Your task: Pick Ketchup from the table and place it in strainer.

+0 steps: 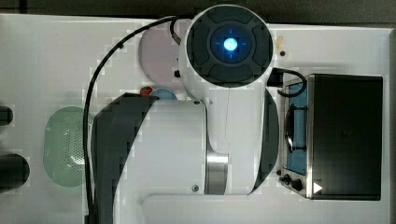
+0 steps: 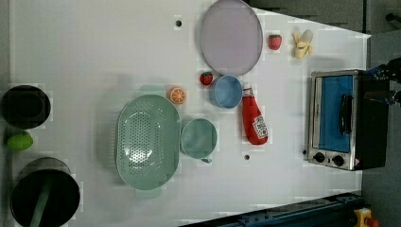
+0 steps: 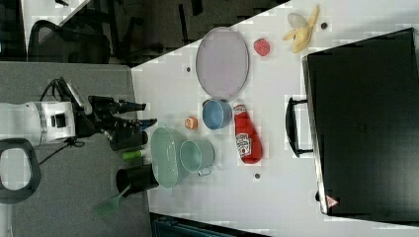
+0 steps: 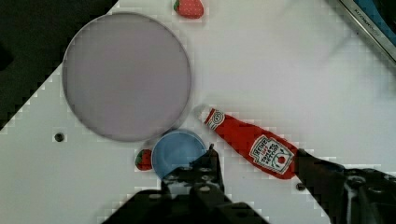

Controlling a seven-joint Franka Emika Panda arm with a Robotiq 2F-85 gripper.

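Observation:
The Ketchup [image 2: 254,119] is a slim red bottle with a white cap, lying flat on the white table beside the blue bowl [image 2: 226,91]; I also see the Ketchup [image 3: 246,136] in the right view and the Ketchup [image 4: 252,142] in the wrist view. The strainer [image 2: 147,141], a big mint-green perforated oval, rests on the table at the left view's left of a green cup [image 2: 198,138]. My gripper [image 3: 149,113] hangs high above the table, open, with nothing held. In the wrist view the gripper [image 4: 259,165] has its fingers [image 4: 210,163] spread, and the bottle lies far below between them.
A toaster oven [image 2: 338,118] stands at the left view's right. A purple plate [image 2: 231,37], an orange slice [image 2: 178,95], two strawberries [image 2: 206,78], a banana [image 2: 302,43], a lime [image 2: 20,141] and black pots [image 2: 26,106] are spread about. The arm [image 1: 177,140] covers the table's middle in the top view.

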